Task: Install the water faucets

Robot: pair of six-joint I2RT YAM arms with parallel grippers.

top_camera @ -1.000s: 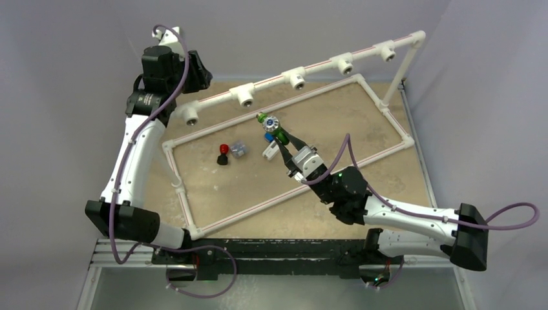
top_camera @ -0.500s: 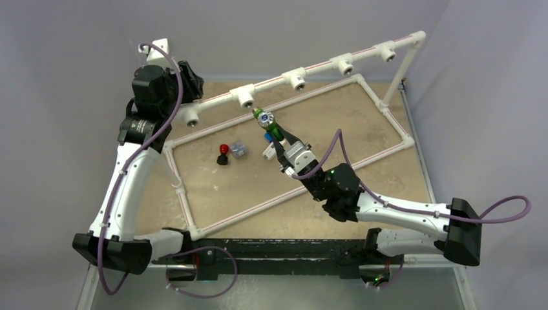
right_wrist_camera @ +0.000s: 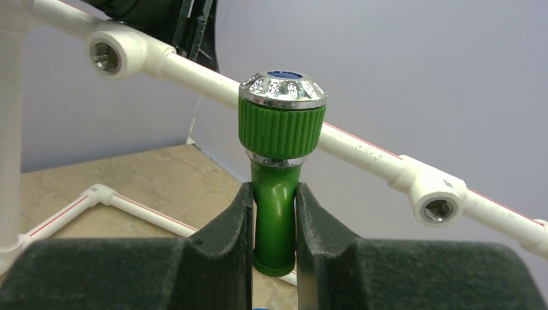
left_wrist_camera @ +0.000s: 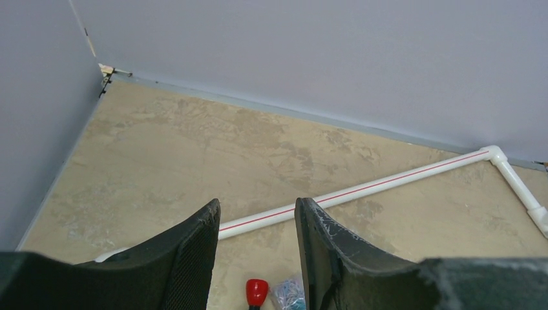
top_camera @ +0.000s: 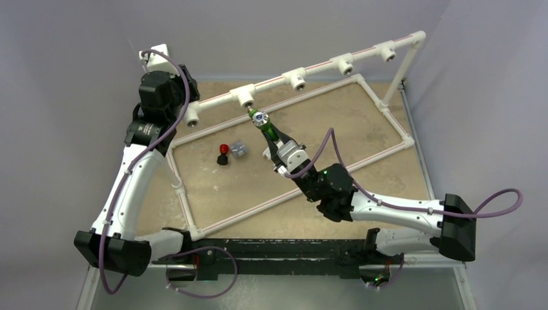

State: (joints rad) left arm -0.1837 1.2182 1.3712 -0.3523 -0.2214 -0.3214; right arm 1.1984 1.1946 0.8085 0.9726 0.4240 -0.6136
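Observation:
My right gripper (top_camera: pixel 271 134) is shut on the curved spout of the green faucet (top_camera: pixel 261 121), held in the air just below the second tee fitting (top_camera: pixel 246 97) of the raised white pipe. In the right wrist view the green faucet (right_wrist_camera: pixel 279 129), with a chrome cap, stands up between my fingers (right_wrist_camera: pixel 223 232). The black faucet with a red knob (top_camera: pixel 223 154) lies on the table. The white faucet (top_camera: pixel 267 152) is mostly hidden under my right gripper. My left gripper (top_camera: pixel 189 79) is open and empty behind the pipe's left end; in its wrist view (left_wrist_camera: pixel 256 210) the red knob (left_wrist_camera: pixel 257 290) shows below.
The white pipe frame (top_camera: pixel 381 105) lies as a rectangle on the tan table, with a raised rail carrying several open tee fittings (top_camera: pixel 297 81). A small clear bag (top_camera: pixel 239 149) lies by the black faucet. Grey walls stand close at the back and right.
My right gripper has carried the green faucet to the left, toward the raised pipe. My left arm has shifted and its gripper sits closer behind the pipe's left end.

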